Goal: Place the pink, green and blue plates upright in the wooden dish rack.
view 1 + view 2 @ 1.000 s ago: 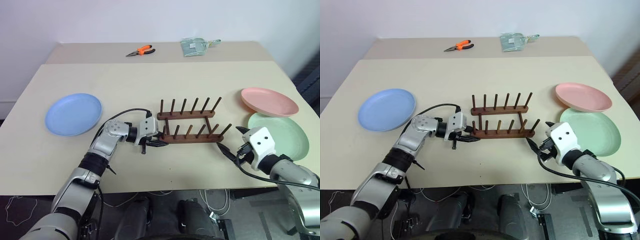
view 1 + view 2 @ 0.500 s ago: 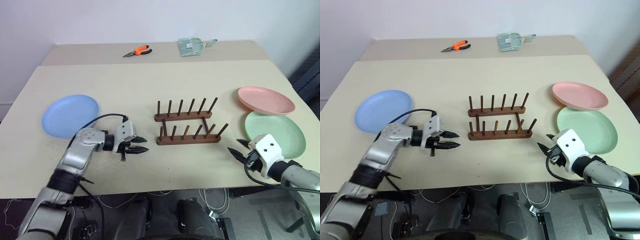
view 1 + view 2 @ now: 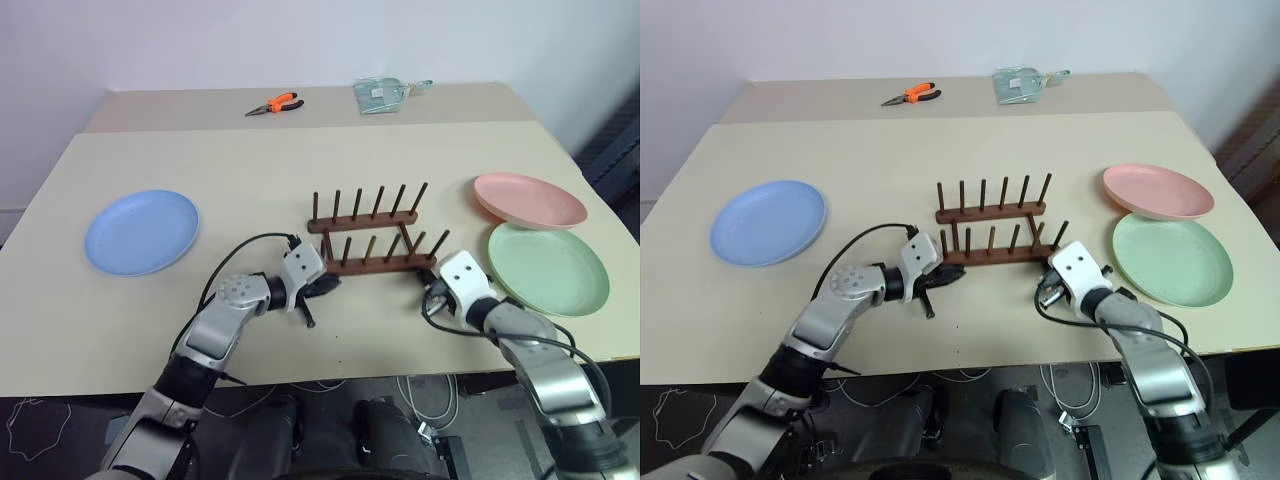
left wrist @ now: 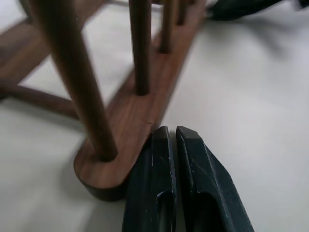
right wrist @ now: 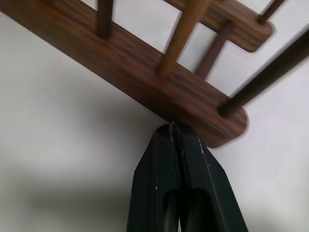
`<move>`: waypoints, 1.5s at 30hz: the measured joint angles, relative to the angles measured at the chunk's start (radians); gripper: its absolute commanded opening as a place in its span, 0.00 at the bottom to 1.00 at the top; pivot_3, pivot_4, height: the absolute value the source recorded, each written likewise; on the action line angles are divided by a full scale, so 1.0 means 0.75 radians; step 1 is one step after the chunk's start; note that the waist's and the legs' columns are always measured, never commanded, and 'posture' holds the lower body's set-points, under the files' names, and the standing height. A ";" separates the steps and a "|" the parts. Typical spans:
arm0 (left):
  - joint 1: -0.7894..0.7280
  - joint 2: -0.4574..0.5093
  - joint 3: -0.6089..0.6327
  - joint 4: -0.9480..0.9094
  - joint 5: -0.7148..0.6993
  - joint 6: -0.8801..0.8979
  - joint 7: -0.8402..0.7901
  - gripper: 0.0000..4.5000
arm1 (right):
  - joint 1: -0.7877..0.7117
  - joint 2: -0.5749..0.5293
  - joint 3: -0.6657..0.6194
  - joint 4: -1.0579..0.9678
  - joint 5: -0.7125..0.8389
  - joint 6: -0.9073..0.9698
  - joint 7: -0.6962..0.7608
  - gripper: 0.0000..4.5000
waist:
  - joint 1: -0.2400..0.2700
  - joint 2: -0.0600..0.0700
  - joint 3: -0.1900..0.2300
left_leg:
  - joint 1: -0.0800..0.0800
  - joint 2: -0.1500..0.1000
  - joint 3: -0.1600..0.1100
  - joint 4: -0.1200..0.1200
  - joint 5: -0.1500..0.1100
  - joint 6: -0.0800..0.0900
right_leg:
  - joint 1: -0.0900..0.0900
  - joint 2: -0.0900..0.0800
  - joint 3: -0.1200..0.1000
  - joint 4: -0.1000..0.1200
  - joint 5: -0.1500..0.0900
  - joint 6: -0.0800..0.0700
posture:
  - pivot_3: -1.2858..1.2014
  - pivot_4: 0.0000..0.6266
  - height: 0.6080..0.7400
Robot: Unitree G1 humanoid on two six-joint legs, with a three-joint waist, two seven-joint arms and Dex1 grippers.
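The wooden dish rack (image 3: 370,243) stands empty at the table's middle. My left gripper (image 3: 326,286) is shut, its tips (image 4: 173,133) against the left end of the near rail (image 4: 126,129). At the rail's right end (image 5: 219,126), my right gripper (image 3: 429,290) is shut too, with its tips (image 5: 173,127) touching the wood. Neither holds anything. The blue plate (image 3: 142,231) lies flat at the far left. The pink plate (image 3: 528,200) lies at the right, with the green plate (image 3: 547,268) just in front of it.
Orange-handled pliers (image 3: 277,102) and a clear packet (image 3: 385,93) lie on the rear table section. The table's front edge (image 3: 330,375) runs just behind both wrists. Bare tabletop lies between the rack and the blue plate.
Both grippers have shut and come in against the ends of the rack's near rail. The left one had swung away to the left and came back; the right one moved in from the near right.
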 measured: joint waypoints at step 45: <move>0.065 0.028 0.040 -0.229 -0.151 0.046 -0.053 0.06 | -0.490 -0.569 0.130 1.144 -0.618 -0.870 -0.220 0.01 | -0.001 0.005 0.001 | -0.002 0.000 0.003 -0.001 0.001 0.000 | -0.002 0.000 0.002 -0.002 0.000 -0.001 | 0.52 0.24 0.84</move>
